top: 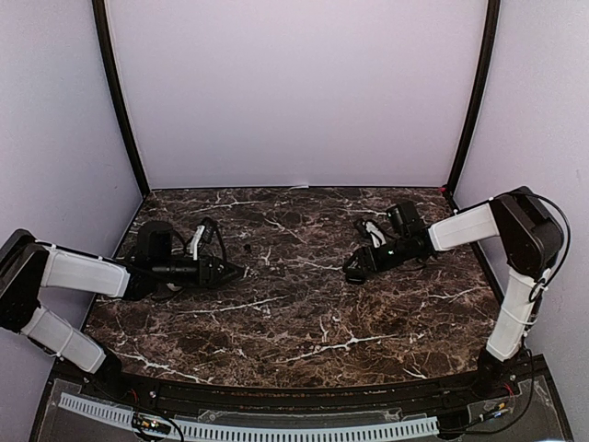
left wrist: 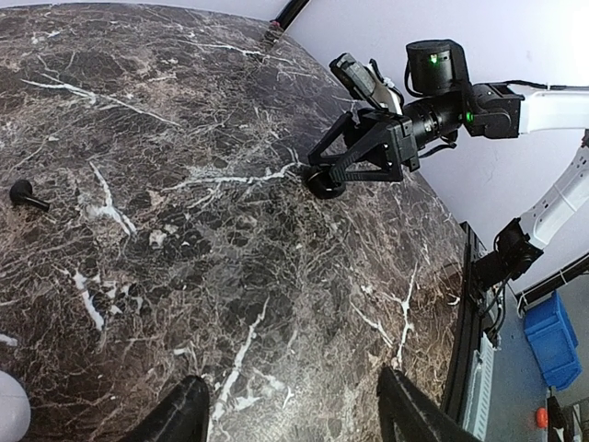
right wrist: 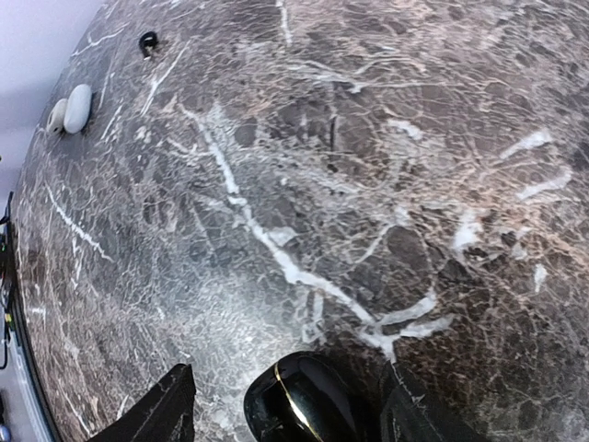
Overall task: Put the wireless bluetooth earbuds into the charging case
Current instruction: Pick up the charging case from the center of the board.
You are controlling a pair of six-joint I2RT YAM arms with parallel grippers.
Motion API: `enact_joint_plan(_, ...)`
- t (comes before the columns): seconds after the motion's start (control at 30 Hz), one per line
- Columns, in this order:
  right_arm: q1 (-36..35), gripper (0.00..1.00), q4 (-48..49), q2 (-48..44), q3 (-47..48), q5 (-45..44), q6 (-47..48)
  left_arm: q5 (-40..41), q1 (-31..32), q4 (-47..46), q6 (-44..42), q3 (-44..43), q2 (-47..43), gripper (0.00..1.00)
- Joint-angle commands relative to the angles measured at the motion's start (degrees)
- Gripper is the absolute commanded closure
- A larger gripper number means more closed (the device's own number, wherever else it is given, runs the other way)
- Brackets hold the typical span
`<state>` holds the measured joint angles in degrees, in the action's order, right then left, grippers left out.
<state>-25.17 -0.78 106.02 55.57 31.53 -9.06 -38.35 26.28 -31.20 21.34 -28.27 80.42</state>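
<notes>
Seen from above, the left arm is reaching in low from the left side of the dark marbled surface [top: 294,318], with the left fingers [top: 227,270] pointing toward the middle. The right arm is stretching in from the right, with the right fingers [top: 357,268] angling down to the surface. The two sets of fingers are sitting well apart. A tiny black earbud [top: 248,249] is lying on bare marble just beyond the left fingers, far nearer to them than to the right ones. From the left wrist, the left fingers [left wrist: 184,414] are standing open at the bottom edge with only marble between them, gripping nothing. The black earbud [left wrist: 28,195] is lying on its side at the far left of the picture, well apart from them. A sliver of a white rounded thing [left wrist: 9,405] is showing in the lower left corner, beside one finger. Across the surface [left wrist: 230,110], the right fingers [left wrist: 359,168] are tipping down with a black case [left wrist: 324,182] at their tips. From the right wrist, the right fingers [right wrist: 170,410] are standing spread at the bottom edge. The black case [right wrist: 308,401], glossy with a thin gold line, is sitting between them. A strip of marble is showing between it and the finger on the picture's left, so the fingers are open rather than clamping; whether the other finger is touching it cannot be told. Far off at the upper left, the black earbud [right wrist: 147,41] is lying on the surface [right wrist: 368,138], and two white oval shapes [right wrist: 74,109] are lying together near the surface's edge.
</notes>
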Motion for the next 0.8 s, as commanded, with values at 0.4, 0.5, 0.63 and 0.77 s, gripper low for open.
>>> enact_joint_plan(0.4,-2.8,0.22,-1.1,-2.3,-4.1,-4.4,4.3,-1.6,0.4,-1.7,-1.4,-1.0,1.0,0.35)
enact_joint_plan(0.5,-5.2,0.22,-2.1,-2.7,-3.7,-10.1,6.1,-1.8,0.5,-1.9,-1.2,-1.4,1.7,0.35)
enact_joint_plan(0.63,-7.4,0.27,-1.8,-3.9,-4.6,-15.7,7.8,-1.8,0.6,-2.0,-1.3,-1.3,1.9,0.35)
enact_joint_plan(0.77,-9.0,0.34,-1.0,-5.4,-5.7,-19.0,9.6,-1.9,0.6,-2.5,-1.9,-1.0,2.3,0.35)
